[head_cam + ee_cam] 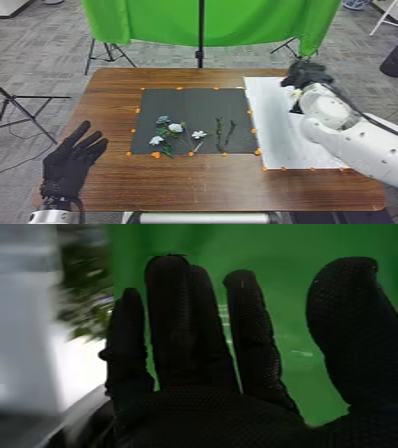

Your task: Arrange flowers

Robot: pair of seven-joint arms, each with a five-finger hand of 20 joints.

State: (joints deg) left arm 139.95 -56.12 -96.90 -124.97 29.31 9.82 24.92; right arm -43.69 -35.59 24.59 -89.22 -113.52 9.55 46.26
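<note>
A: Step in hand?

B: Judged to be between picks. Right hand (pixel 307 75) raised at the far right, above the far part of the white sheet (pixel 272 125). Fingers straight, thumb set wide of them, nothing held.

A: Location of the flowers?

B: On the dark mat (pixel 194 106), near half. Blue-grey bloom (pixel 163 120) farthest; round white bloom (pixel 175 128) just nearer and to its right; small white bloom (pixel 156 140) at near left; star-shaped white bloom (pixel 199 134) right of these. Two leafy stems (pixel 219 132) lie farther right, side by side. Neither hand touches any of them.

A: Left hand?

B: Left hand (pixel 71 162) at the near left edge of the table (pixel 195 185). Fingers long and spread, empty.

A: Next move?

B: Likely needs the right hand to travel left and nearer, drop to one stem, pinch it, then lift it clear. A holder should follow. Candidate: dark item on the sheet, partly hidden by the right arm. Identity uncertain.

A: Obstacles?

B: Left cluster lies close together with stems and leaves crossing; a pick there may drag a neighbour. Thin stems lie flat, so purchase could be poor.

A: Surroundings?

B: Green backdrop (pixel 160 22) beyond the far edge, on a stand (pixel 201 54). Orange markers (pixel 156 155) around mat and sheet borders.
</note>
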